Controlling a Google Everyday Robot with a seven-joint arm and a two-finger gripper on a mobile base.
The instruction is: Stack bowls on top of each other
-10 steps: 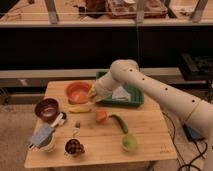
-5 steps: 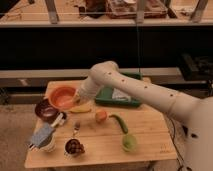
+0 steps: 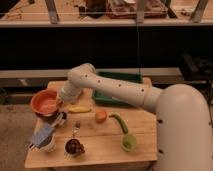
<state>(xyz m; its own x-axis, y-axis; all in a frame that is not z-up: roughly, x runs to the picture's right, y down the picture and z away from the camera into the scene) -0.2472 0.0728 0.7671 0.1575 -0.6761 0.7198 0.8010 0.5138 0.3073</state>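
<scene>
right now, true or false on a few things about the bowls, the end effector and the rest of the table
1. The orange bowl sits over the maroon bowl at the table's left. True.
2. The end effector is beside the green cup. False: it is at the orange bowl's rim.
3. The green tray lies behind the arm. True.
4. The banana is inside the tray. False: it lies on the wooden table.

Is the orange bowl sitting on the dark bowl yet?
Cannot tell: orange bowl hides dark bowl underneath, pincer at its rim.
</scene>
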